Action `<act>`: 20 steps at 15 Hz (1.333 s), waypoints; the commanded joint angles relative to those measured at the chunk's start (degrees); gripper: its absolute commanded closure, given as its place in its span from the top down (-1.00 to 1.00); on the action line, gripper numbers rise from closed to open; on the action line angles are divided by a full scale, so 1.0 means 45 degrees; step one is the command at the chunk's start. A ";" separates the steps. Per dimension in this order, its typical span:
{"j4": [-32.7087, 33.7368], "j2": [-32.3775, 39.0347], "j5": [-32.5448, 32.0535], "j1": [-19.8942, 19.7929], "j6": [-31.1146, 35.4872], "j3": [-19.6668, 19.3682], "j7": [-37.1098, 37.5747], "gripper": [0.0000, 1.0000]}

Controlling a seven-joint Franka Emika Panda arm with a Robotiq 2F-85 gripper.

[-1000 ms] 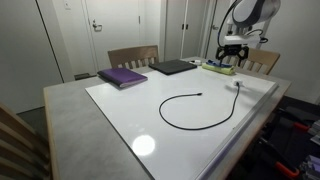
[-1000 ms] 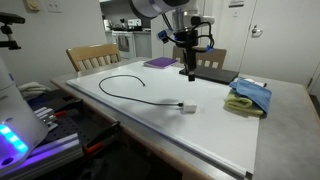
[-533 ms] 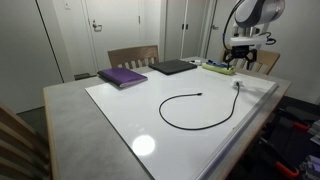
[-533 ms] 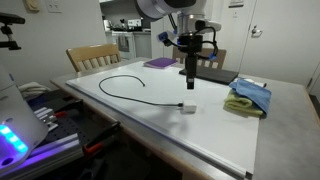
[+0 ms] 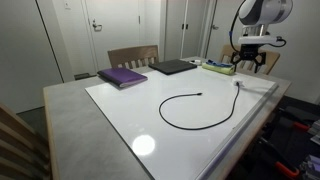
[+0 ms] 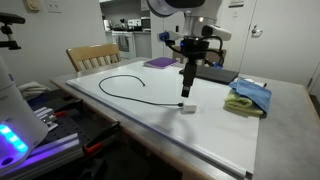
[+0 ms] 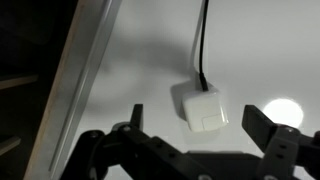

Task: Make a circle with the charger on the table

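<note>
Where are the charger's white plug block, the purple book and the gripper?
charger (image 7: 205, 108): wrist view, on its white plug block.
purple book (image 5: 123, 77): in an exterior view, middle of its cover.
gripper (image 5: 249, 68): in an exterior view, midway between its open fingertips.

Black charger (image 7: 202, 40); white plug (image 7: 204, 108); purple book (image 5: 122, 77); cloth (image 6: 250, 92) seemingly blue-green.

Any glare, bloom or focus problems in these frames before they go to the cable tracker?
In an exterior view, a hotspot blows out the near end of the white board, while the charger reads cleanly. In an exterior view, a blue-purple glow blooms at bottom left. The wrist view is dim, with another glare spot beside the charger's white brick and soft, near-black fingers.
</note>
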 commanded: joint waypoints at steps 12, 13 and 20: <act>-0.0229 0.1506 0.2521 -0.1085 0.2000 0.0683 -0.5743 1.00; -0.0295 0.1506 0.2945 -0.1300 0.2371 0.0971 -0.6183 1.00; -0.0509 0.1597 0.4826 -0.2442 0.3187 0.2106 -0.8153 1.00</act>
